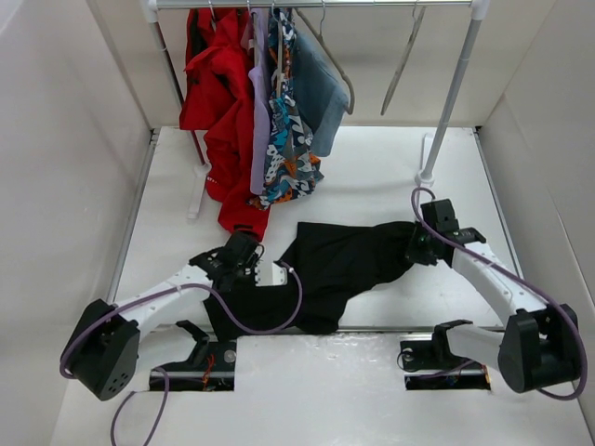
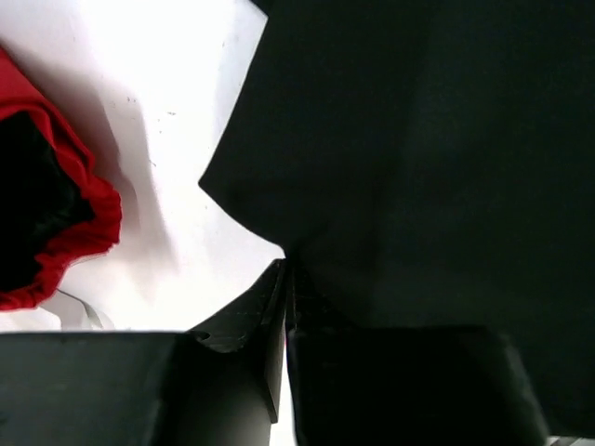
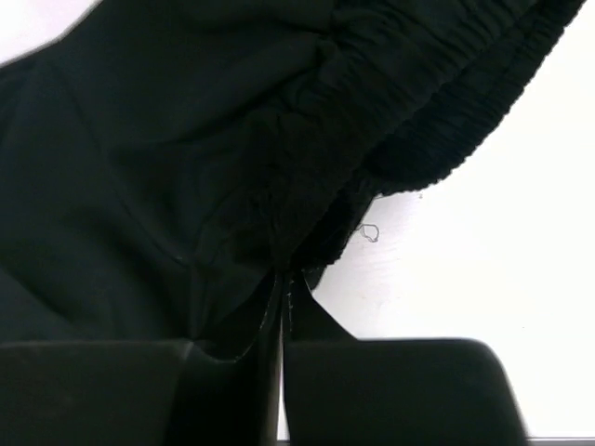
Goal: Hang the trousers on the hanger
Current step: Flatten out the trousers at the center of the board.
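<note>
Arms reach inward; left end effector [image 2: 284,271], right end effector [image 3: 284,276] pinch trousers [image 1: 339,265].

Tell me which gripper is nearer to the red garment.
Left. The left gripper, shut on the trousers, sits close to the hem of the red garment; the right gripper holds the trousers' opposite end.

Rumpled black trousers [image 1: 344,265]; hanger [image 1: 399,70] hanging apart

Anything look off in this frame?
The red garment on the rail hangs so low that its hem slumps onto the table, close by the trousers. Nothing else stands out.
</note>
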Robot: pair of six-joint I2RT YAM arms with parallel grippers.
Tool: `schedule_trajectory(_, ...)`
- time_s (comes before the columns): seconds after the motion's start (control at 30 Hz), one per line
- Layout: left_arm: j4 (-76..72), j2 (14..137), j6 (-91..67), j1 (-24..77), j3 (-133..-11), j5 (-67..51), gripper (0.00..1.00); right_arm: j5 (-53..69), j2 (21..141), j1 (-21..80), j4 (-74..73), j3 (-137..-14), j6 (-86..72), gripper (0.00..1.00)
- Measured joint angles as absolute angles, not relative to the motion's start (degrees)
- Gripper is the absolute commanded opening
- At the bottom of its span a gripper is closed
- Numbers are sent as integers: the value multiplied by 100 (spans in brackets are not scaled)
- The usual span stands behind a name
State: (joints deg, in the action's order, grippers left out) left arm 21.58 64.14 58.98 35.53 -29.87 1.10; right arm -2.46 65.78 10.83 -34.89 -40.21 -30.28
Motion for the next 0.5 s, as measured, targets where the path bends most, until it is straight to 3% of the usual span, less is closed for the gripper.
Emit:
schedule_trajectory(0.13, 2097, 6132, 5636, 3476, -2821, 165, 0, -259, 6407, 1057, -3577, -4160, -3039, 0)
schedule_trajectory(0.3, 2150, 5151, 5343, 2729, -2842, 123, 0, -567, 5371, 1039, -4174, -5074, -3017, 0)
schedule_trajectory(0.33, 2241, 4915, 5369, 2598, -2899, 62, 5, -666, 5092, 1041, -4252, -5317, -3006, 0)
schedule_trajectory(0.4, 2412, 4477, 5535, 2528, -2995, -123, 34, -829, 4560, 1039, -4377, -5793, -3000, 0)
schedule_trajectory(0.43, 2495, 4283, 5623, 2558, -3030, -250, 40, -886, 4372, 1039, -4416, -5994, -3000, 0)
schedule_trajectory(0.5, 2676, 4069, 5704, 2738, -3094, -462, 40, -976, 4084, 1039, -4567, -6412, -3004, 0)
